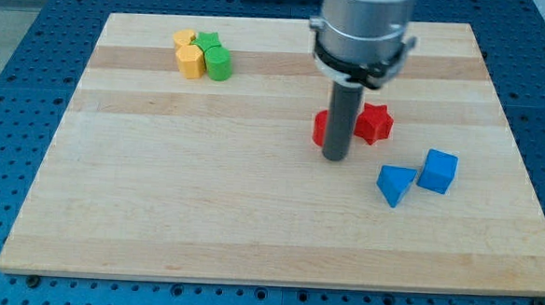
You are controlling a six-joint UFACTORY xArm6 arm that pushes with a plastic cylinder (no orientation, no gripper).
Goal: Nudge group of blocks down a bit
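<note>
My tip rests on the board just below a red block, which the rod partly hides. A red star-shaped block sits just right of the rod. A blue triangular block and a blue cube lie close together to the lower right of the tip. At the view's top left, a yellow block, a green star-shaped block, a yellow hexagonal block and a green cylinder form a tight cluster, far from the tip.
The wooden board lies on a blue perforated table. The arm's grey cylindrical body hangs over the board's upper middle.
</note>
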